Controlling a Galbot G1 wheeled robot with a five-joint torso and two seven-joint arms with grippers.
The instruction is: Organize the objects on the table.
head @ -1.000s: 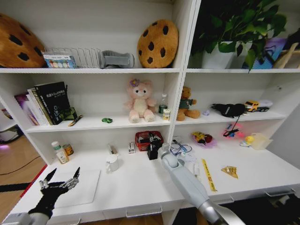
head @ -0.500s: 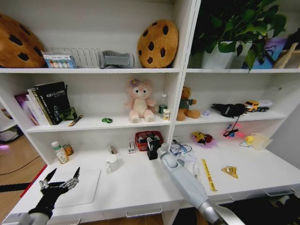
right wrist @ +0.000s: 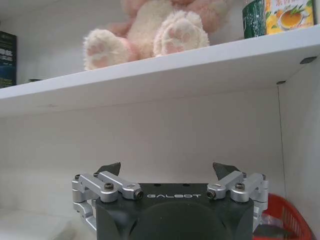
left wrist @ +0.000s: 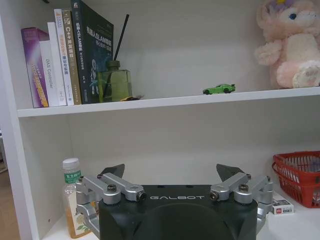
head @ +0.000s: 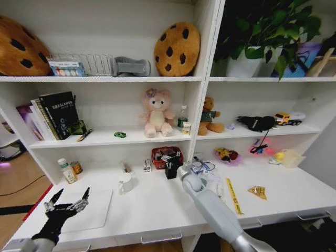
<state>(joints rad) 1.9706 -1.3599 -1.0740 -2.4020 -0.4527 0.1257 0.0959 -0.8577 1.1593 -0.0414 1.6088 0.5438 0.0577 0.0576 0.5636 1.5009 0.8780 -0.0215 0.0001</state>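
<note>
The table (head: 157, 210) is a long white desk top under white shelving. A flat silver laptop (head: 89, 210), lid shut, lies at its left end. My left gripper (head: 67, 203) hovers open over the laptop's left edge, and its open fingers (left wrist: 112, 171) hold nothing. A tiny green toy car (head: 120, 135) (left wrist: 219, 89) stands on the middle shelf. My right gripper (head: 171, 166) reaches to the red basket (head: 166, 156) at the back of the desk. The right wrist view shows that gripper (right wrist: 167, 170) open and empty below the shelf, with the basket rim (right wrist: 280, 215) beside it.
A white mug (head: 126, 182), two small bottles (head: 67, 171), a yellow strip (head: 232, 195) and a gold wrapper (head: 258, 192) lie on the desk. Books (head: 52, 114), a pink plush (head: 156, 114) and a small bear (head: 209, 116) fill the shelf above.
My right gripper has stayed near the red basket. The left arm has not moved.
</note>
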